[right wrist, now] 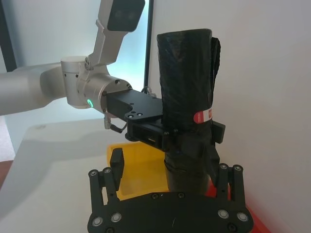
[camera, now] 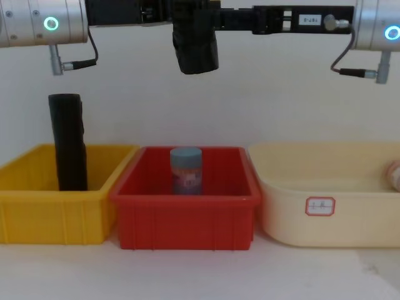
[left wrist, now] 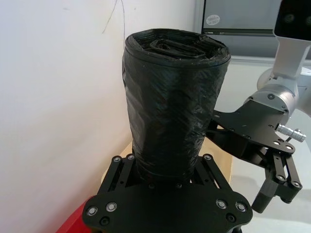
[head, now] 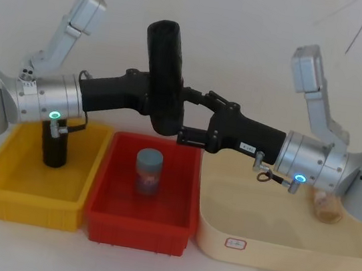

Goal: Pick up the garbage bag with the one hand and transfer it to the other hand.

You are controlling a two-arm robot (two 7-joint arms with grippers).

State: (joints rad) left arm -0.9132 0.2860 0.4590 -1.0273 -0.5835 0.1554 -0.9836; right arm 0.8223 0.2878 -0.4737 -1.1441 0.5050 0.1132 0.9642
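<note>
L gripper (head: 150, 101) clamped on garbage bag (head: 166, 56) — near-upright above red bin (head: 139, 228), R gripper (head: 194, 119) wide open, just beside it

The garbage bag (camera: 195, 47) (chest view) is cropped at top.

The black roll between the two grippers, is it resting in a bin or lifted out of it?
Lifted out. The garbage bag hangs in the air above the red bin, clamped by the left gripper.
</note>
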